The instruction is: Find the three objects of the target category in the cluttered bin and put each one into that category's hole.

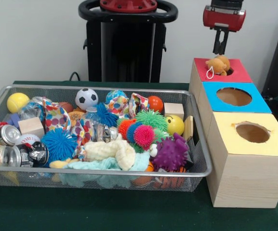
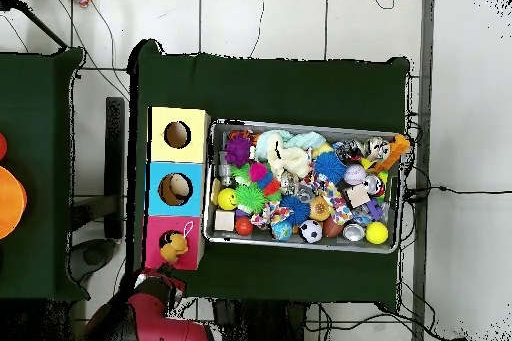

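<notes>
Tan-brown plush teddy bear [image 1: 218,65] is sitting on the red-surround round hole [image 1: 230,71] of the far wooden box. Red/black gripper [image 1: 220,51] is hanging just above it, released, holding nothing. Silver wire-mesh bin [image 1: 196,144] is sitting left of the boxes.

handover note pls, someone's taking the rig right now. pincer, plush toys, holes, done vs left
Pincer: above the red-surround hole, nothing in it; nearly shut.
Tan-brown teddy bear: lying on the red surround at the hole's edge, partly over the opening, not dropped through.
Wire mesh bin: full of spiky balls, smooth balls, cans and knitted cloths. An orange and yellow plush piece pokes out at one end of it in the overhead view.
Done: bear brought to the box.
Left: get the bear through, then search the bin for the other plush animals.
</notes>
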